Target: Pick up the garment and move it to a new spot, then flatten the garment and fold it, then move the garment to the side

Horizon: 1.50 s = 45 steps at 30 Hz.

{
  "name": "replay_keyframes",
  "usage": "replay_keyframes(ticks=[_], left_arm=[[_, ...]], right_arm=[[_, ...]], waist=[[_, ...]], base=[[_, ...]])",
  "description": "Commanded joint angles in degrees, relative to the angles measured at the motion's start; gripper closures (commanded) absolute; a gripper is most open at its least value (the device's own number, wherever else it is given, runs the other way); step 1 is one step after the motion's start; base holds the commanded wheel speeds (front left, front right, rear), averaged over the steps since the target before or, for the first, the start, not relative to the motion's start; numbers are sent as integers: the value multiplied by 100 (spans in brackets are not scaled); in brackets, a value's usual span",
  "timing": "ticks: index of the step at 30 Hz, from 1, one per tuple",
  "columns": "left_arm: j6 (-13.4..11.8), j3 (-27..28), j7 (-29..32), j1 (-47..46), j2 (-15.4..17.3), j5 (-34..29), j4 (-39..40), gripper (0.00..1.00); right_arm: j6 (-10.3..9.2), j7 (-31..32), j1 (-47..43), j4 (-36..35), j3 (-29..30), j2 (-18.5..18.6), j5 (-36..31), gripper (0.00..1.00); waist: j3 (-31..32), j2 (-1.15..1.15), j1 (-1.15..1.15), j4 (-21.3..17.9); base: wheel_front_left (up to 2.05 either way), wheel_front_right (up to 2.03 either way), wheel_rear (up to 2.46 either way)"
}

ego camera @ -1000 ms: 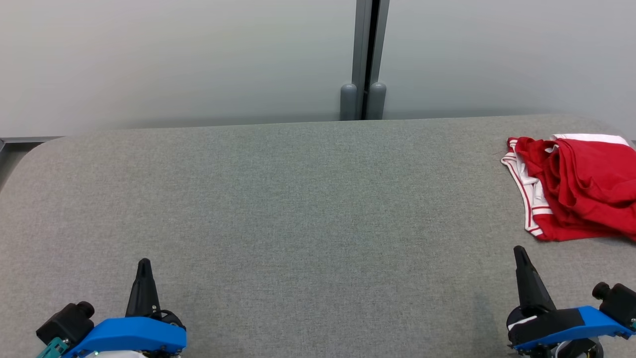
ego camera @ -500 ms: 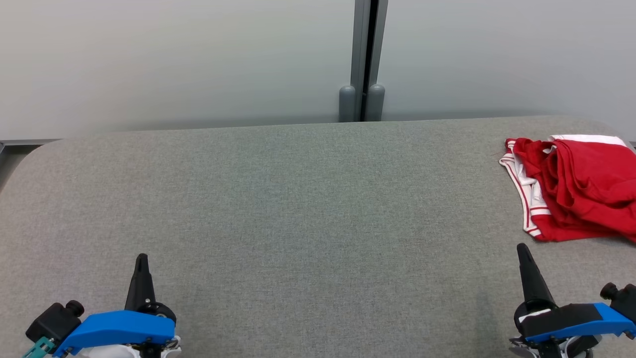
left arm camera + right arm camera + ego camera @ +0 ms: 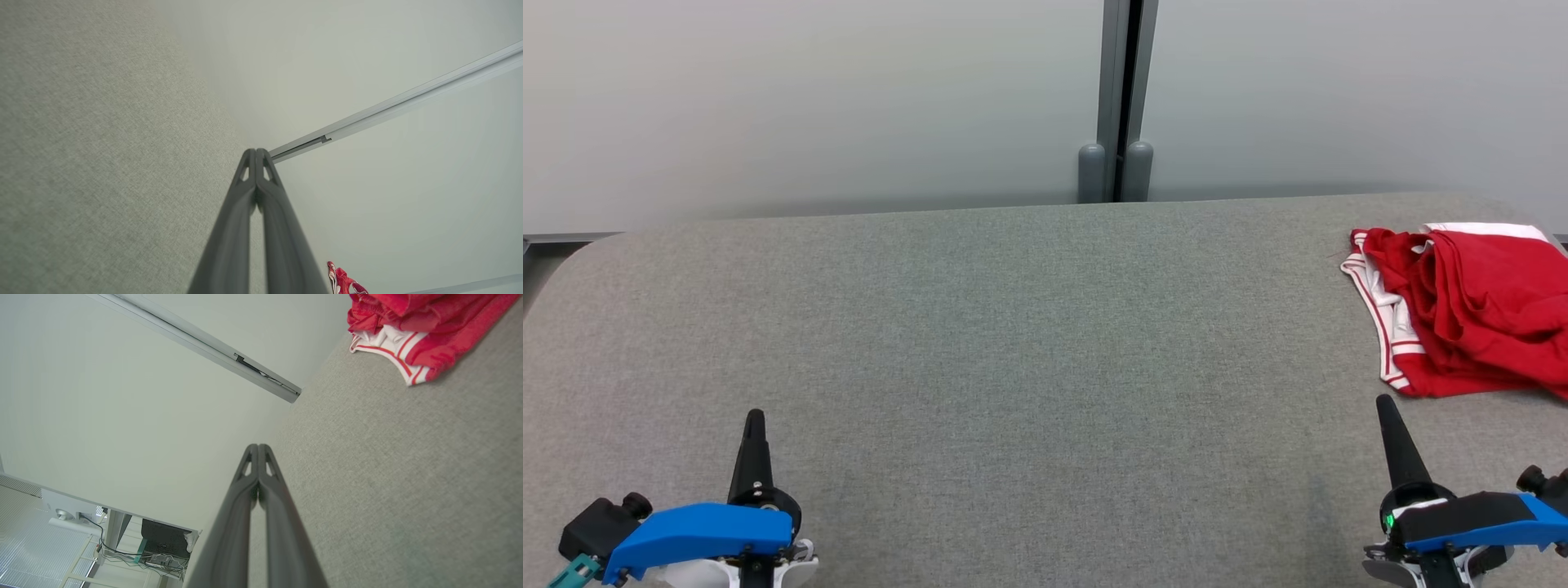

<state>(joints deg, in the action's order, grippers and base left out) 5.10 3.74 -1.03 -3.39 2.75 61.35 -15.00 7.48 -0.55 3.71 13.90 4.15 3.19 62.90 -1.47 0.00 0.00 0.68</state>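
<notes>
The garment (image 3: 1470, 314) is a crumpled red piece with white striped trim, lying at the far right of the grey fabric table (image 3: 1029, 327). It shows at the top right of the right wrist view as the garment (image 3: 416, 326) and as a small red scrap, the garment (image 3: 343, 281), low in the left wrist view. My right gripper (image 3: 1383, 402) hovers just short of its near edge, fingers pressed together and holding nothing; my right gripper (image 3: 258, 448) shows the same. My left gripper (image 3: 755, 416) is shut and empty at the lower left, well away from it; my left gripper (image 3: 256, 152) agrees.
A pale wall with a grey vertical post (image 3: 1117, 98) runs behind the table's far edge. The table's rounded left corner (image 3: 580, 253) drops off to the floor. A desk with cables (image 3: 159, 547) stands off to one side in the right wrist view.
Both grippers have edged slightly up in the head view and rolled a little. The garment has not moved; the head camera has shifted slightly.
</notes>
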Motion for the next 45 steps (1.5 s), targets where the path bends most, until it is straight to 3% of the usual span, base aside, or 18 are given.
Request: replay_keyframes(ticks=[1, 45], left_arm=[[51, 48, 48, -125, 15, 191, 69, 100], [207, 238, 605, -283, 18, 2432, 98, 100]], right_arm=[[2, 51, 137, -37, 32, -7, 192, 100], [2, 564, 250, 3, 200, -30, 2315, 100]], waist=[[4, 0, 0, -2], [93, 0, 0, -49]], base=[[0, 0, 0], [0, 0, 0]])
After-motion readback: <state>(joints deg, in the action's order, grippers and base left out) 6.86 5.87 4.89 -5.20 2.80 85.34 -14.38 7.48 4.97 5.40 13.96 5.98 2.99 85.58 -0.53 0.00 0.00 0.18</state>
